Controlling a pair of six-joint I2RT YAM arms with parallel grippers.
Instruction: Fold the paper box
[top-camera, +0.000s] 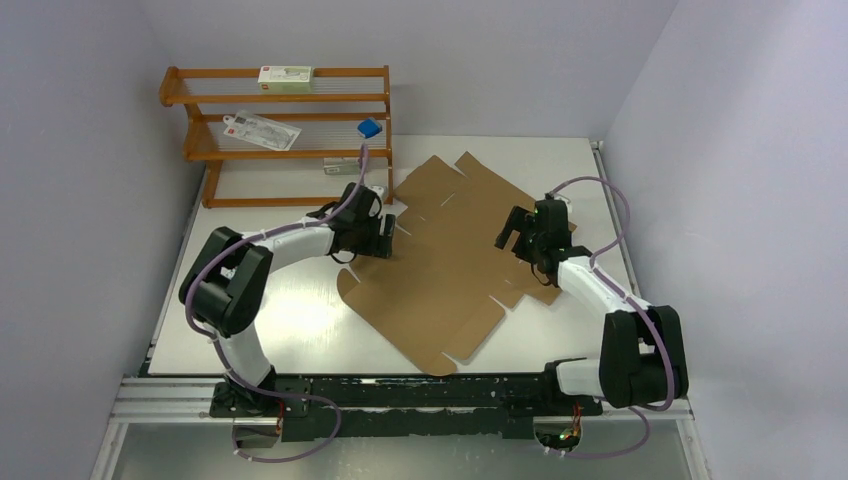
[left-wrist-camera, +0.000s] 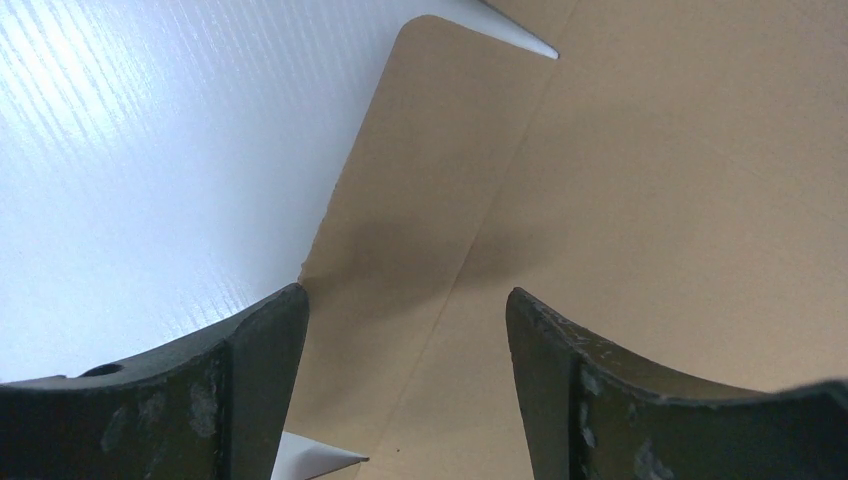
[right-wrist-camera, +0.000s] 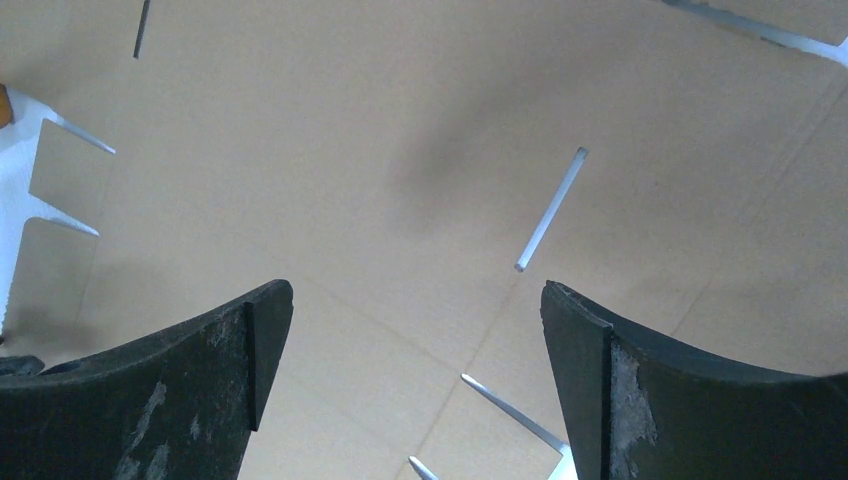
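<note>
On the table (top-camera: 300, 320), flat brown slitted paper box (top-camera: 450, 270), left tool (top-camera: 388, 240), right tool (top-camera: 506, 234) both spread wide.

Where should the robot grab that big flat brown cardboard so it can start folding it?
Best guess: the rounded flap on the left edge of the paper box, coming in from the left side. The sheet lies flat on the table, so only an edge can be pinched, and a crease lets that flap lift. The left gripper hovers open right over it.

paper box (top-camera: 440, 270): matt brown cardboard | table (top-camera: 300, 320): glossy white, finely ribbed | shelf rack (top-camera: 330, 98): orange-brown wood
</note>
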